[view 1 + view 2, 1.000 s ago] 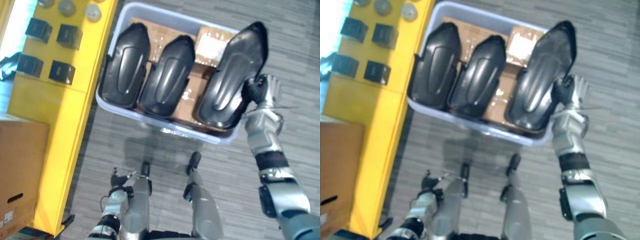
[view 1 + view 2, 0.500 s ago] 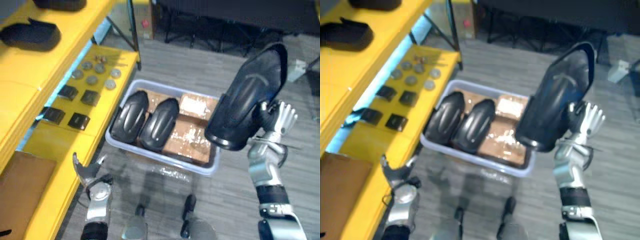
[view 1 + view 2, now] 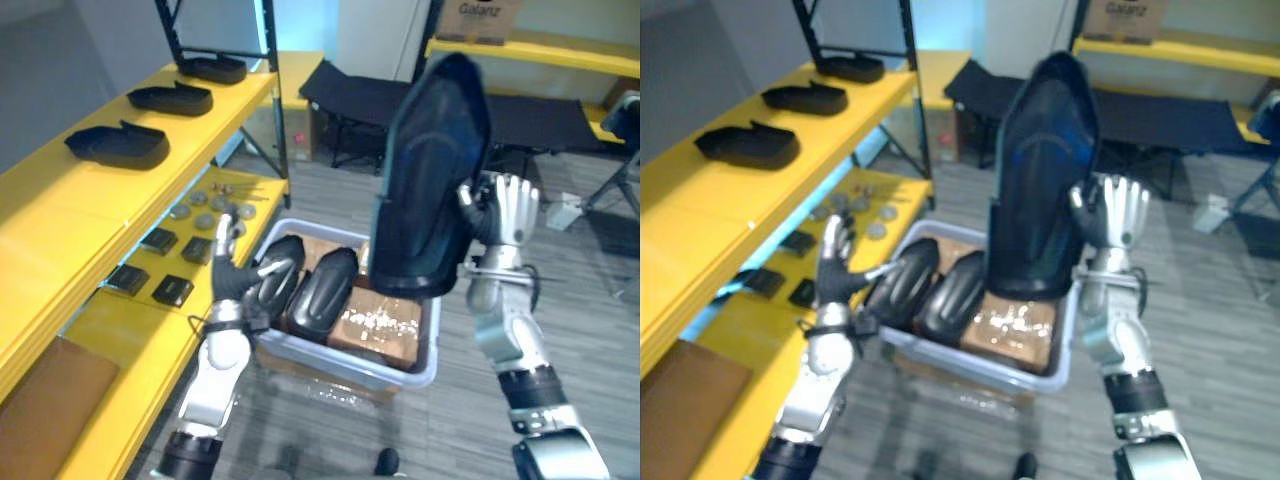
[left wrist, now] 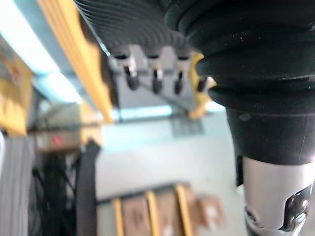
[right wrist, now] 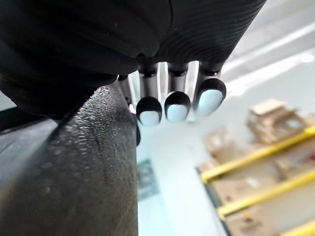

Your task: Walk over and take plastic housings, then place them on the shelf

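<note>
Raised clear of the bin [image 3: 350,365] since a second ago: lifted housing [image 3: 430,180] stands upright at its 12 o'clock, rim pinched by right hand [image 3: 500,215] thumb against straight fingers; left hand [image 3: 232,278] spread, bin's 9 o'clock.

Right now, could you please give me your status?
Right hand pinching lifted housing, upright above bin. Left hand open, empty, beside bin. Two housings in bin. Shelf on left, three housings on it.

Yellow shelf rack [image 3: 60,215] on grey plank floor [image 3: 590,330].
Upper level: three black plastic housings [image 3: 170,98] in a row. Lower level: small black blocks [image 3: 172,290], grey discs [image 3: 205,205]. Pale plastic tub [image 3: 400,372] on the floor.
</note>
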Robot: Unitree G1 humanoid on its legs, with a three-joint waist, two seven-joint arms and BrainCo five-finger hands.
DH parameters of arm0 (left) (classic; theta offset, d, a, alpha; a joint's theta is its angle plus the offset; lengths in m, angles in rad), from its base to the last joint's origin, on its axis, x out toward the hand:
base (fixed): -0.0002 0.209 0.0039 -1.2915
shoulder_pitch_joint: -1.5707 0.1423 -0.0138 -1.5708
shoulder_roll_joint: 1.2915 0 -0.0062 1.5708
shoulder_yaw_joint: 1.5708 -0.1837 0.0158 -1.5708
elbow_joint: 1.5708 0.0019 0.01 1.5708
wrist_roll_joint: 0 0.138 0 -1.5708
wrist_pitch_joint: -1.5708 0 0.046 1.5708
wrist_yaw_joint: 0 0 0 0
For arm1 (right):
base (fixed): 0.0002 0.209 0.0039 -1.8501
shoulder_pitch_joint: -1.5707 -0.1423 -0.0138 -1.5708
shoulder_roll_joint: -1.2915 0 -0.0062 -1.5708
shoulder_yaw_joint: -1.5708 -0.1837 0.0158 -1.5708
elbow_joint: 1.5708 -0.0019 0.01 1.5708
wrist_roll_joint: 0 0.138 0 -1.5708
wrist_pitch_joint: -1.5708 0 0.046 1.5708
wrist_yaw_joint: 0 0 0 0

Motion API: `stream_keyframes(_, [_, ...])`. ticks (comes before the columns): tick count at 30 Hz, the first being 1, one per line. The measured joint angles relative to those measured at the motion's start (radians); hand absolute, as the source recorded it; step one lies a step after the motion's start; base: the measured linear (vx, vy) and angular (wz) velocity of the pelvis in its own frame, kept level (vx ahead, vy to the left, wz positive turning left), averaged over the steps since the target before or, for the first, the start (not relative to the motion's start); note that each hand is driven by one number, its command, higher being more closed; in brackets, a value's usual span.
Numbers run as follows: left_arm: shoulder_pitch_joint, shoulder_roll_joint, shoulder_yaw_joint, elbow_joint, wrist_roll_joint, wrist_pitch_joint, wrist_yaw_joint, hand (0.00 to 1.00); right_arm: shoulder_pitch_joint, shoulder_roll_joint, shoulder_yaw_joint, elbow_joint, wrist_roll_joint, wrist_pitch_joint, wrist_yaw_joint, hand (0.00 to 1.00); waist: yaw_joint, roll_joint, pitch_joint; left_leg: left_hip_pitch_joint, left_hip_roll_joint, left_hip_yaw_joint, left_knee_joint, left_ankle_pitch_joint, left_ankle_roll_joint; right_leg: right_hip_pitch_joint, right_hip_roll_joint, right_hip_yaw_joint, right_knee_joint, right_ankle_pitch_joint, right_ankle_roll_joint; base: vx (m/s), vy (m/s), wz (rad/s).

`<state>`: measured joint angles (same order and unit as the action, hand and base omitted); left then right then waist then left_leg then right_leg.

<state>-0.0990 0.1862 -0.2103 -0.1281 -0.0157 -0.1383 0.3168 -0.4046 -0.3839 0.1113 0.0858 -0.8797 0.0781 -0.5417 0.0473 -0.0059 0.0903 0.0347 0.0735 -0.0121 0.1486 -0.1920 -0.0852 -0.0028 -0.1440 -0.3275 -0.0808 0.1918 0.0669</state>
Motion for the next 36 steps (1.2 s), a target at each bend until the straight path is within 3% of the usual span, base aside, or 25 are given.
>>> stream_keyframes(12, [-0.098,-0.002,-0.095,0.057,-0.161,0.008,-0.076,0.00,-0.010,0.003,0.080,0.010,-0.039,-0.017,0.063,1.00,-0.011,0.021,-0.034,-0.001,0.024,0.020,-0.001,0.003,-0.012,-0.012,0.020,0.002,0.000,-0.003,-0.003,-0.01,-0.010,-0.03])
stream_keyframes(23, [-0.167,0.003,-0.165,0.155,-0.252,0.014,-0.102,0.00,-0.031,0.013,0.206,0.091,-0.073,-0.032,0.108,1.00,-0.011,0.005,-0.043,0.001,0.015,0.014,0.000,0.003,-0.011,-0.002,0.016,0.003,-0.001,0.002,-0.002,-0.01,0.014,0.02])
stream_keyframes(36, [-0.240,0.004,-0.208,0.244,-0.334,0.046,-0.099,0.00,-0.048,0.032,0.259,0.149,-0.081,-0.021,0.108,1.00,-0.012,-0.007,-0.036,-0.001,0.021,0.008,-0.004,0.005,-0.014,-0.003,0.018,-0.002,-0.001,0.002,-0.004,0.00,0.000,0.00])
